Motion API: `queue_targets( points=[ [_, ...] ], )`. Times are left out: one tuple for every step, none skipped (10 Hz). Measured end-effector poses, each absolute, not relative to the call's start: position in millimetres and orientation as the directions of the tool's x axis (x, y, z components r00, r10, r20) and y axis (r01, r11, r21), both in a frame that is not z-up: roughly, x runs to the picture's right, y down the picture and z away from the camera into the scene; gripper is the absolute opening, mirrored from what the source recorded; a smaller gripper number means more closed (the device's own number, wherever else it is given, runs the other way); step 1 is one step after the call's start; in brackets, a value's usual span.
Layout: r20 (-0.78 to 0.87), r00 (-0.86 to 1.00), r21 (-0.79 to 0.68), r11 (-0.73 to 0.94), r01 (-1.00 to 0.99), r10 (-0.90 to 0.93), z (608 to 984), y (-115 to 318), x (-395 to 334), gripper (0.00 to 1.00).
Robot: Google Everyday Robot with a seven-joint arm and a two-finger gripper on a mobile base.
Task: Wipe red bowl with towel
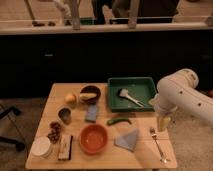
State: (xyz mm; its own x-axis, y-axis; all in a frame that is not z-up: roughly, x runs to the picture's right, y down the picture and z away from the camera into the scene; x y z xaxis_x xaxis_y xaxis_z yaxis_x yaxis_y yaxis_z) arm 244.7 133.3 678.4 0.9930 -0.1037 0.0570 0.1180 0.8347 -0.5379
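The scene is dim, with a warm orange tone. Light falls from above on the surface [60,94]; the background behind it is almost black. The gripper [163,125], pale and softly lit, hangs over the surface's right edge.

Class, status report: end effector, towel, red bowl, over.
End effector at table edge, clear of towel. Towel flat beside red bowl. Fork lies right of towel.

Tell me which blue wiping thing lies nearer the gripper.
The thin grey-blue folded towel, close to the gripper at the wooden table's right edge; the thick blue rectangular sponge lies farther away.
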Motion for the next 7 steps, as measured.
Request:
queue_targets(
  points=[
    [0.061, 0.992, -0.536, 0.835, 0.124, -0.108, 677.6, 134.0, 242.2, 0.8],
    [0.065, 0.991, -0.533, 0.836, 0.134, -0.118, 677.9, 137.5, 245.6, 0.8],
    [0.067, 0.989, -0.532, 0.834, 0.144, -0.128, 678.7, 138.7, 246.5, 0.8],
    [0.081, 0.986, -0.532, 0.83, 0.165, -0.144, 680.1, 140.3, 239.0, 0.8],
    [0.096, 0.985, -0.533, 0.829, 0.17, -0.141, 682.4, 142.7, 230.1, 0.8],
    [0.099, 0.986, -0.534, 0.829, 0.166, -0.134, 684.1, 145.0, 228.5, 0.8],
    [0.104, 0.985, -0.533, 0.828, 0.171, -0.136, 683.7, 148.2, 228.2, 0.8]
  ],
)
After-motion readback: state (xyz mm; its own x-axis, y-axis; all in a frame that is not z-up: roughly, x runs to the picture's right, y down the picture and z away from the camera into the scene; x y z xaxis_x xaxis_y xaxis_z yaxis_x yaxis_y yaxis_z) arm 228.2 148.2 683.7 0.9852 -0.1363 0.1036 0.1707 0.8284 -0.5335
